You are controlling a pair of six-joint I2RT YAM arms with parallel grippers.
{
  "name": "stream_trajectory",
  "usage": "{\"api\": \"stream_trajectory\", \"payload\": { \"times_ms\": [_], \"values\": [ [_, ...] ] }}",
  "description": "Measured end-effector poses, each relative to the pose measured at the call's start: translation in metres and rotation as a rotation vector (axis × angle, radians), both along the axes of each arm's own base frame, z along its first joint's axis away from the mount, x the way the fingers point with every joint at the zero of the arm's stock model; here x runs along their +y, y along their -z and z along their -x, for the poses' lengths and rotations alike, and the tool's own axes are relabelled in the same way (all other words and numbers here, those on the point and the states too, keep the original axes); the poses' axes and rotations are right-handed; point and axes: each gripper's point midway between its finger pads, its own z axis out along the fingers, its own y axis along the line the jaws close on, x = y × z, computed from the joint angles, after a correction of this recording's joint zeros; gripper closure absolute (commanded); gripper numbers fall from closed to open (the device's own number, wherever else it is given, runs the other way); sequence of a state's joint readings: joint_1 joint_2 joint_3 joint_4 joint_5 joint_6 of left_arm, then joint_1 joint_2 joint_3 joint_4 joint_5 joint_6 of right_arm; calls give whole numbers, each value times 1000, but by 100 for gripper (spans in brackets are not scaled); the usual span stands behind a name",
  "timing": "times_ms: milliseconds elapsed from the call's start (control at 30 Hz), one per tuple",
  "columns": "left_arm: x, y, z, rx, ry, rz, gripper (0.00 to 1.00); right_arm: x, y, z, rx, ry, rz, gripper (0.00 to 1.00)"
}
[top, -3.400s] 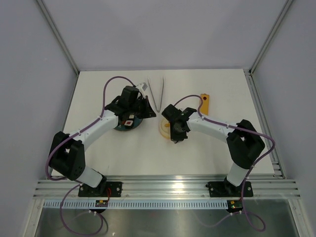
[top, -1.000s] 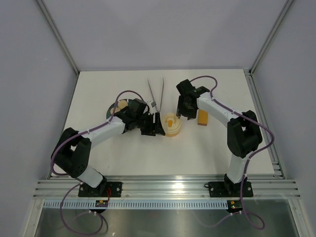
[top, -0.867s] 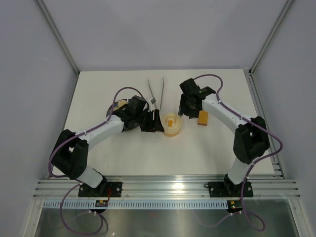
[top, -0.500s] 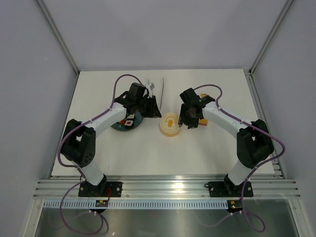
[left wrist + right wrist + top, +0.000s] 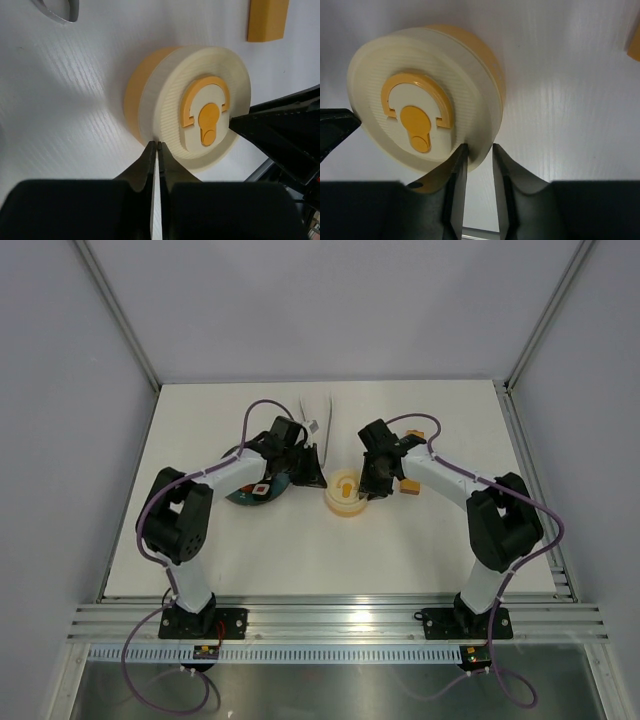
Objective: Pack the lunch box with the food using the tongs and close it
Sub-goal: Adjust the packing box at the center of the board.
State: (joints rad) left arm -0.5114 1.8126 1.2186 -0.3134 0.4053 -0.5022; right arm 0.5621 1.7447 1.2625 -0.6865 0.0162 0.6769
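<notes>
Lunch box: we are seeing the lunch box (image 5: 347, 492) sitting on the bench (image 5: 450, 540) directly between the two claws, just ahead of each one's fingertips.
Lid: the cream lid (image 5: 415, 110) is lying on top of the yellow tub with its orange emblem facing up; we cannot tell whether it is pressed fully home.
Left claw: the left claw (image 5: 157, 147) is holding its fingers together with nothing between them. The tips are meeting the lid's edge on the side of the box nearest this claw.
Right claw: the right claw (image 5: 477, 150) is keeping its fingers apart by a narrow gap. They are straddling a short stretch of the lid's rim on the opposite side of the box from the left claw. We cannot tell whether the fingers are pressing on the rim.
Claws together: in the left wrist view, a dark finger of the right claw is showing just beyond the far side of the lid.
Tongs: the tongs (image 5: 60, 11) are lying on the bench ahead of the left claw and off to its left, apart from the box; only their rounded metal end is showing there.
Orange block: the orange block (image 5: 267, 17) is lying ahead of the left claw and to its right, beyond the box and partly under the right arm.
Plate: the dark plate (image 5: 250, 492) is lying behind the left claw, under that arm.
</notes>
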Motion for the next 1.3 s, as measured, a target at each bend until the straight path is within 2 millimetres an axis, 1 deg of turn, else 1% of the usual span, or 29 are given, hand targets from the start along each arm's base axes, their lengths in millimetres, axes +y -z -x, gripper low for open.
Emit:
{"api": "stream_trajectory", "payload": {
  "times_ms": [33,67,167,233,333,400,433,467,500,533,567,633,667,700,733,767,800,867,933,1000,1067,1133,1200,1300],
  "values": [
    [0,0,1,-1,1,7,100,2,1,-2,2,0,-1,75],
    [0,0,2,-5,1,11,100,2,0,-4,4,0,7,83],
    [3,0,12,3,3,24,100,0,-1,-15,-15,9,32,91],
    [4,0,20,11,5,36,100,0,-2,-23,-27,9,48,94],
    [4,4,32,26,19,38,100,1,-3,-31,-23,-5,73,93],
    [2,10,45,50,37,32,98,1,-2,-38,-26,-15,96,92],
    [0,13,53,63,51,29,94,2,-3,-43,-28,-20,105,92],
    [-2,16,62,77,66,28,78,2,-3,-49,-34,-26,117,92],
    [-5,17,69,85,84,26,67,3,-2,-54,-40,-32,123,92],
    [-8,17,76,97,97,27,57,4,-3,-59,-45,-37,126,92],
    [-12,16,82,104,115,32,51,5,-3,-65,-50,-40,132,88],
    [-18,12,91,107,142,40,48,6,-4,-76,-60,-48,140,80],
    [-20,8,95,104,155,43,45,7,-4,-81,-68,-51,146,72],
    [-20,5,98,103,161,44,44,7,-5,-86,-76,-54,151,67],
    [-20,1,99,97,163,45,43,6,-6,-88,-83,-61,157,58],
    [-19,-5,100,87,164,45,43,4,-6,-89,-85,-66,166,46],
    [-17,-13,100,72,165,46,41,2,-7,-89,-89,-69,174,42],
    [-14,-33,96,27,160,53,41,-2,-10,-89,-98,-83,194,41],
    [-12,-56,90,-27,152,75,41,-5,-18,-88,-110,-93,200,41],
    [-9,-82,80,-92,131,108,42,-6,-30,-86,-128,-95,193,41],
    [-2,-99,71,-135,104,127,43,-7,-45,-84,-154,-92,178,41],
    [7,-110,62,-166,71,134,44,-8,-59,-79,-176,-89,154,43],
    [16,-113,56,-177,39,129,44,-6,-68,-74,-185,-88,124,44],
    [26,-115,51,-184,6,119,44,-2,-68,-68,-174,-87,86,44]
  ]
}}
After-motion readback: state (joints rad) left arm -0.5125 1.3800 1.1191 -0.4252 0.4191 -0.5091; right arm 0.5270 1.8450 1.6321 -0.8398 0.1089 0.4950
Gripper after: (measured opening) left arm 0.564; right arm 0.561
